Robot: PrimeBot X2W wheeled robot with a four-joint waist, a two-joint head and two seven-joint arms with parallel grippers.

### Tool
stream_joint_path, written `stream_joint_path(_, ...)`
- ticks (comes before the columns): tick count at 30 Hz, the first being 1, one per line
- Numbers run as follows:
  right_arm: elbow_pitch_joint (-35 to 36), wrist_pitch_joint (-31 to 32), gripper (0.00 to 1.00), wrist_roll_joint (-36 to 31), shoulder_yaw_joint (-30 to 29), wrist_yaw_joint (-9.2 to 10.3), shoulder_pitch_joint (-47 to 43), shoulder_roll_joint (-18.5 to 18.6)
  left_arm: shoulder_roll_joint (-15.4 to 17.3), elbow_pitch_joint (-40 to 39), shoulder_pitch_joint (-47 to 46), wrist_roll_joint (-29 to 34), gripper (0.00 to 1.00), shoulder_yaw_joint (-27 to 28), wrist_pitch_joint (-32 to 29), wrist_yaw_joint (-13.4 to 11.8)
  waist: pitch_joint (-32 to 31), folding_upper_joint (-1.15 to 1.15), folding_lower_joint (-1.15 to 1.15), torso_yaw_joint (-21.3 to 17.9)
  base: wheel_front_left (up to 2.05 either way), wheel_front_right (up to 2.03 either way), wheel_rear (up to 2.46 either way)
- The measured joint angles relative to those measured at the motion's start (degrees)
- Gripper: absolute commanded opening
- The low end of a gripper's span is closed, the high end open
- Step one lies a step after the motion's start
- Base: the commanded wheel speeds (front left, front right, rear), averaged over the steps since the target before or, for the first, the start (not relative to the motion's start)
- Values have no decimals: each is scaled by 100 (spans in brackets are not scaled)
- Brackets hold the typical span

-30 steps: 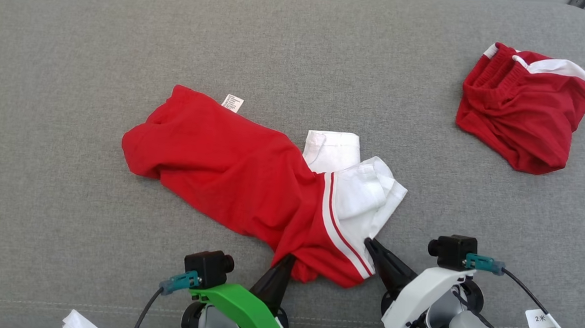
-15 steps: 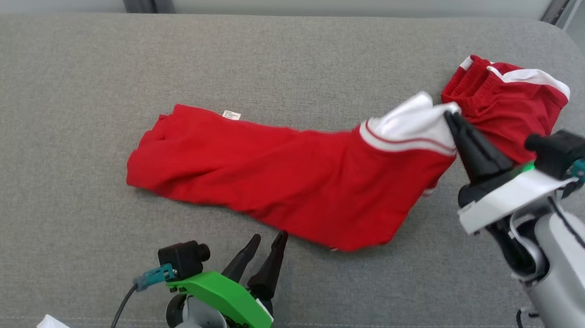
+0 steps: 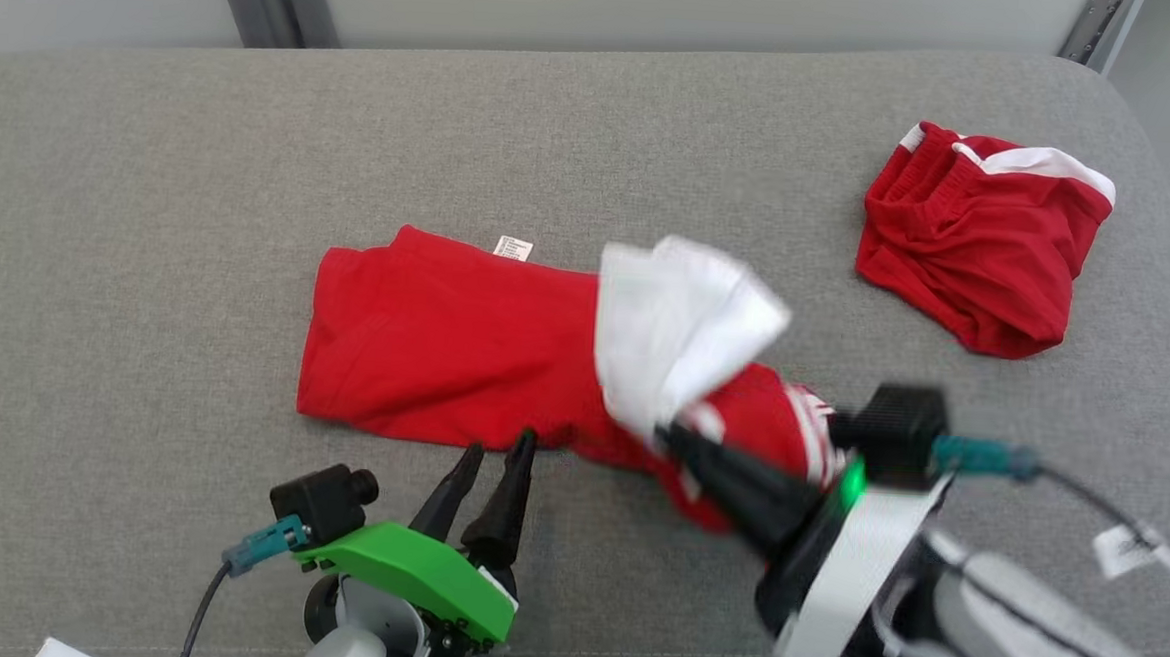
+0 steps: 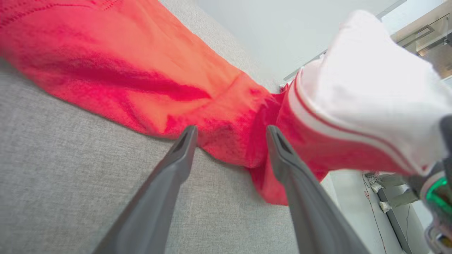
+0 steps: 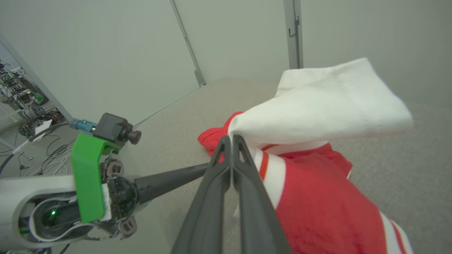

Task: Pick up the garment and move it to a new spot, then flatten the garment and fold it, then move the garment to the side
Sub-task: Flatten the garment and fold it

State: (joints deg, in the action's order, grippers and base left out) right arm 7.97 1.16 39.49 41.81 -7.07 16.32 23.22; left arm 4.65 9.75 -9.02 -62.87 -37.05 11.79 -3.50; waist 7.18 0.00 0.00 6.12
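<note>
The garment (image 3: 444, 351), a red shirt with white sleeves, lies bunched on the grey cushion (image 3: 149, 246), a small white label (image 3: 513, 248) at its far edge. My right gripper (image 3: 670, 435) is shut on a white sleeve (image 3: 681, 319) and holds it lifted over the red body; the right wrist view shows the jaws pinched on the sleeve's edge (image 5: 231, 138). My left gripper (image 3: 501, 442) stands open at the garment's near edge. In the left wrist view its fingertips (image 4: 190, 130) are held above the cushion, short of the red hem (image 4: 226, 141).
A second red garment (image 3: 980, 239) with a white stripe lies crumpled at the back right of the cushion. The cushion's far edge meets a pale wall (image 3: 662, 12). Bare grey fabric spreads to the left and front left.
My left gripper has opened and let go of the red hem. My right gripper swung the white sleeve out to the right, then back left over the red body. The camera also shifted.
</note>
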Motion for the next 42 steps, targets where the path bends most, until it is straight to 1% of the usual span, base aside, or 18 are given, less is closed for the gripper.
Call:
stream_joint_path(2,-3,405,0,328,609,0,-517,87,31,-29,3,-7,100,85,21,-31,12,0,0,6,0,0,0)
stream_joint_path(4,-30,731,0,537,1033,0,-954,267,66,-79,5,-33,100,180,34,-64,32,0,0,7,0,0,0)
stream_joint_path(6,-94,1058,0,726,1337,0,-1207,450,143,-133,4,-32,100,279,38,-85,66,0,0,-8,0,0,0)
stream_joint_path(8,-183,1276,0,811,1454,0,-1359,613,249,-148,2,-26,100,393,71,-114,95,0,0,-37,0,0,0)
stream_joint_path(11,-327,1407,0,801,1430,0,-1445,882,363,-234,-14,7,100,533,86,-148,157,0,0,-93,0,0,0)
stream_joint_path(13,-378,1416,0,738,1326,0,-1425,981,393,-282,-31,10,100,605,87,-156,195,0,0,-149,0,0,0)
stream_joint_path(20,-466,1454,0,670,1136,0,-1247,1047,414,-285,-188,30,100,579,58,-158,346,0,0,-356,0,0,0)
stream_joint_path(24,-531,1460,0,635,1114,0,-1243,1180,434,-211,-352,96,100,470,-122,-196,453,0,0,-417,0,0,0)
stream_joint_path(27,-526,1461,0,636,1115,0,-1237,1168,561,-64,-632,290,100,477,-208,-209,547,0,0,-445,0,0,0)
stream_joint_path(31,-523,1460,0,650,1099,0,-1180,1147,789,216,-1132,698,100,522,-275,-265,690,0,0,-492,0,0,0)
stream_joint_path(35,-566,1461,0,652,1116,0,-1119,1156,777,471,-1479,766,100,570,-377,-290,833,0,0,-560,0,0,0)
stream_joint_path(42,-580,1459,0,652,1163,0,-945,1113,783,1040,-1712,811,100,653,-522,-316,1031,0,0,-742,0,0,0)
